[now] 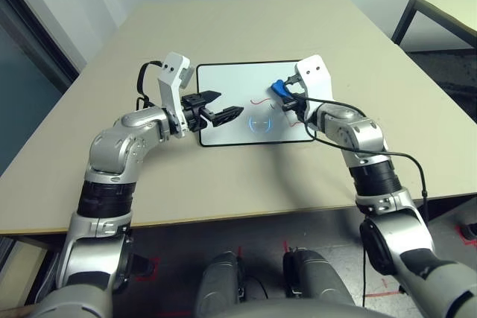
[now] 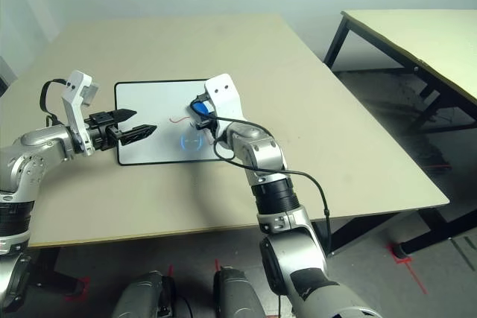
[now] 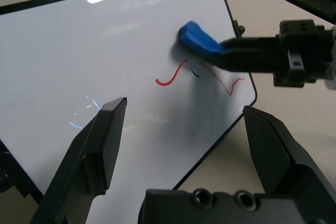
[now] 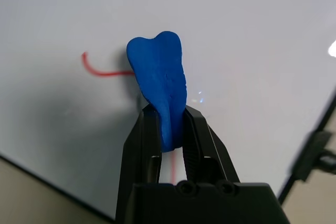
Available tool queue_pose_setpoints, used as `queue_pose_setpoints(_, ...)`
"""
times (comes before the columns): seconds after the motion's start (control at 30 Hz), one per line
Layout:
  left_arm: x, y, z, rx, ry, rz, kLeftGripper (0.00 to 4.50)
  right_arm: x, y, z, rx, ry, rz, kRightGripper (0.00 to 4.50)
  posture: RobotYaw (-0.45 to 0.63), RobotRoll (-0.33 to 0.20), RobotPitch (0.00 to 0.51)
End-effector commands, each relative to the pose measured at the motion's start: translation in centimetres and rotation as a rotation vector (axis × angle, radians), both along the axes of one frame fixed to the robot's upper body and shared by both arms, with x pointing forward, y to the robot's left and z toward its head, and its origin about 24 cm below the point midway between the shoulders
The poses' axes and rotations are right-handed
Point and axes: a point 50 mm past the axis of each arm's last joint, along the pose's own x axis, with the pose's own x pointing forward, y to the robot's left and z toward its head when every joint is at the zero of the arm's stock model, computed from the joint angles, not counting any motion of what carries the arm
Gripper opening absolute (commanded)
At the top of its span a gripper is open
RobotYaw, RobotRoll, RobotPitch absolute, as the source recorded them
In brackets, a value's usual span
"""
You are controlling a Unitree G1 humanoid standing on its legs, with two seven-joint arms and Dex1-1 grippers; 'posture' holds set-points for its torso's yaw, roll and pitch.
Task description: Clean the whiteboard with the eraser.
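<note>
The whiteboard (image 1: 231,87) lies flat on the table, black-framed, with thin red (image 3: 169,78) strokes near its right end. My right gripper (image 4: 167,129) is shut on the blue eraser (image 4: 159,80), squeezing it between both fingers; the eraser (image 1: 279,88) sits low over the board by the red marks, and I cannot tell whether it touches. My left gripper (image 1: 223,106) hovers open over the board's near left part, its black fingers (image 3: 100,145) spread with nothing between them. A faint blue light reflection (image 1: 257,122) shows on the board's near middle.
The beige table (image 1: 246,27) stretches well beyond the board on all sides. A second table (image 2: 417,35) with black legs stands off to the right. A black cable (image 1: 402,158) trails from my right forearm over the table's near right.
</note>
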Motion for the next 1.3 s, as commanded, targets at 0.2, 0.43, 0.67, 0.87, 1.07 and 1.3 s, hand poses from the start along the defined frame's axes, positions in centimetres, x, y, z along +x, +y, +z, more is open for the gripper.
queue_pose_setpoints(0.2,-0.5,0.3,0.0,0.007,0.013,0.011,4.50,-1.5,0.8,-2.2,-0.066,0.110,0.056,0.57,0.00,0.000,0.072)
queue_pose_setpoints(0.43,-0.4,0.2,-0.1,0.009,0.017,0.007,4.50,0.8,-1.2,-0.2,-0.051,0.015,-0.070,0.57,0.00,0.000,0.068)
queue_pose_setpoints(0.67,-0.4,0.1,-0.1,0.009,0.019,-0.001,4.50,0.7,-1.4,-0.9,-0.067,0.041,-0.082,0.57,0.00,0.000,0.067)
queue_pose_setpoints(0.87,-0.3,0.1,-0.1,0.007,0.020,-0.004,4.50,-1.2,0.5,-2.1,-0.075,0.105,0.015,0.57,-0.01,0.000,0.072)
queue_pose_setpoints(1.07,-0.4,0.2,-0.1,0.008,0.025,0.001,4.50,-1.2,1.3,-1.8,-0.066,0.092,0.039,0.57,0.00,0.000,0.075)
queue_pose_setpoints(1.3,-0.6,0.5,-0.2,0.015,0.034,0.007,4.50,0.8,1.0,0.7,-0.024,-0.015,-0.010,0.57,0.00,0.000,0.085)
